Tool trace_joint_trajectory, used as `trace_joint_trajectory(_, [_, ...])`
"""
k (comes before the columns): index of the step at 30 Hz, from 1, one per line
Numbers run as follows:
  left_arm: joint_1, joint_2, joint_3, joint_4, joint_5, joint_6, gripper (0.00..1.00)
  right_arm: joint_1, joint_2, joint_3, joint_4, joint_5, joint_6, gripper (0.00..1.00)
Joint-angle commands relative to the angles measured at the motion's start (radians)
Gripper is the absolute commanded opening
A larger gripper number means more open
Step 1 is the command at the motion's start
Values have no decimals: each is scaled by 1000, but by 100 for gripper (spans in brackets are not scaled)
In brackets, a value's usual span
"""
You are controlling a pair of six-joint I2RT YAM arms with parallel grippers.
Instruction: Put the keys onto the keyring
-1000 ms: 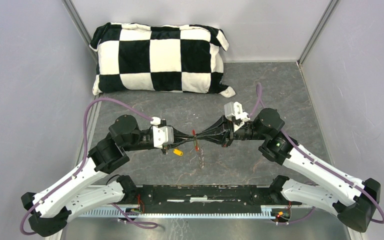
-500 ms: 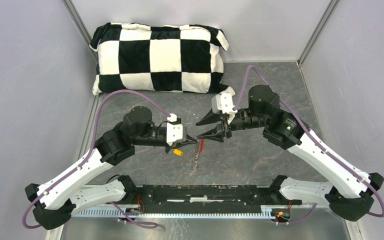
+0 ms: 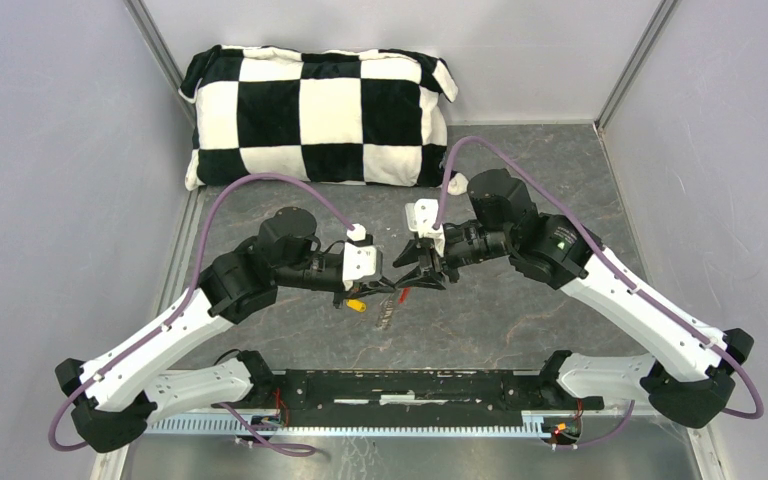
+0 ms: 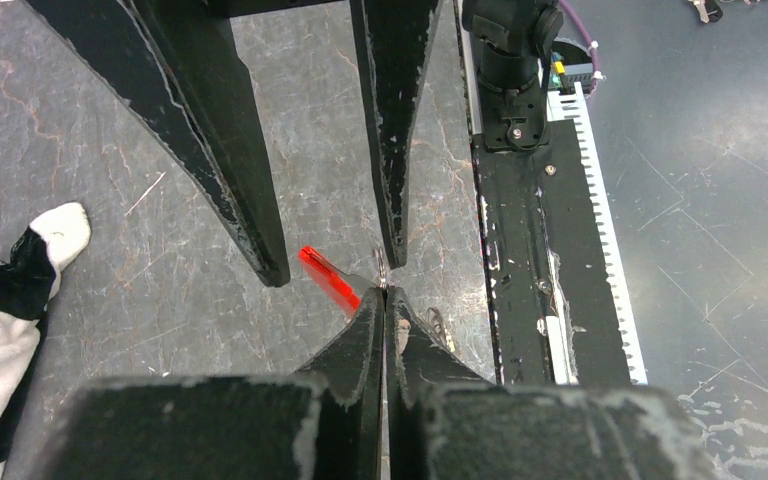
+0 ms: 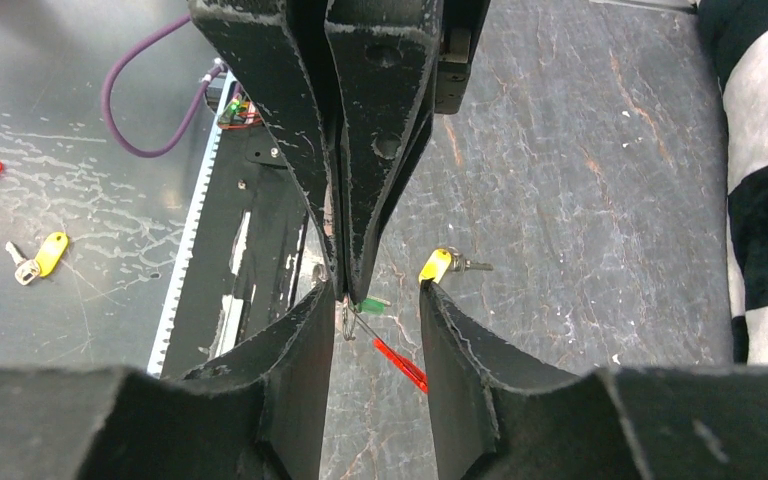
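Observation:
My left gripper [image 3: 392,288] is shut on the keyring [image 5: 346,320], a thin grey metal loop pinched at its fingertips [image 4: 384,296]. The red tag [image 4: 328,275] hangs from the loop, slanting down toward the table. My right gripper [image 5: 375,292] faces the left one and stands open, one finger on either side of the left tips and the loop, holding nothing. A green key [image 5: 372,301] shows just below the left tips; whether it is on the loop I cannot tell. The yellow key [image 3: 357,305] lies on the table under the left gripper.
A checkered pillow [image 3: 320,115] lies at the back of the table. A grey chain piece [image 3: 385,316] trails near the held ring. The black base rail [image 3: 410,390] runs along the near edge. Several spare coloured keys [image 5: 45,255] lie on the lower surface beyond the rail.
A second ago both grippers pinched the ring. The right one has let go and opened. The left arm has carried the ring slightly down.

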Motion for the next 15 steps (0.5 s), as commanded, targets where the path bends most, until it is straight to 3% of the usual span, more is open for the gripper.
trace_joint_trajectory(1, [-2, 0, 62, 11, 24, 12, 2, 10, 5, 48, -36, 34, -32, 43])
trace_joint_trajectory(9, [-2, 1, 62, 15, 18, 17, 2, 23, 13, 44, -46, 52, -20, 46])
trace_joint_trajectory(15, [-2, 1, 65, 16, 16, 17, 2, 30, 37, 56, -38, 63, -14, 35])
